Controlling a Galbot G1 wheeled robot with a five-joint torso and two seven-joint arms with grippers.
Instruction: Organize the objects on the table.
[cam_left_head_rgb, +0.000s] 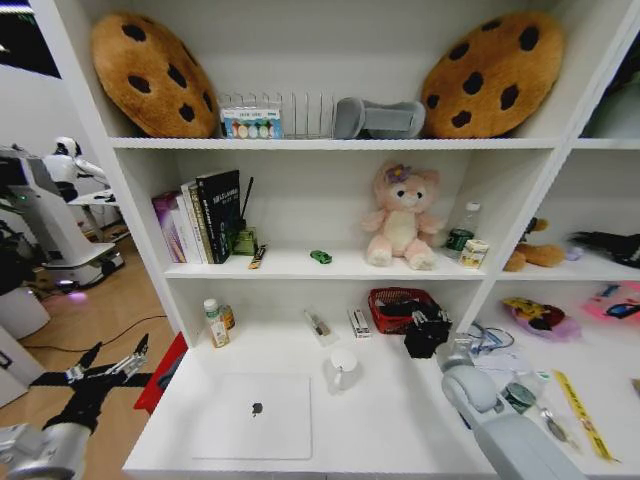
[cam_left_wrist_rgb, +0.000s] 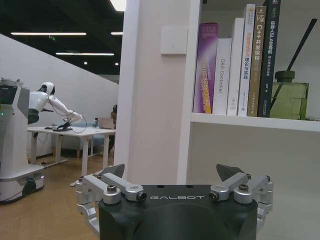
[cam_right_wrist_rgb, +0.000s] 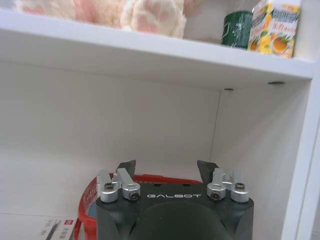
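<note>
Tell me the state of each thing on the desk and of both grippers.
laptop: lid closed, flat on the table.
white cup: upright.
red basket: upright, holding dark items.
left gripper: open, off the desk's left edge.
right gripper: open, at the basket.

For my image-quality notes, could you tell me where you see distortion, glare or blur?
Head view: wide-angle bending of the shelf boards, soft shadow under them. Left wrist view: bright ceiling lights, sharp books. Right wrist view: plush toy slightly soft.

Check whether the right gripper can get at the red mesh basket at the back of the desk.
Probably yes: the right gripper, open, hovers right beside the red mesh basket, whose rim sits just past its fingertips with nothing between.
</note>
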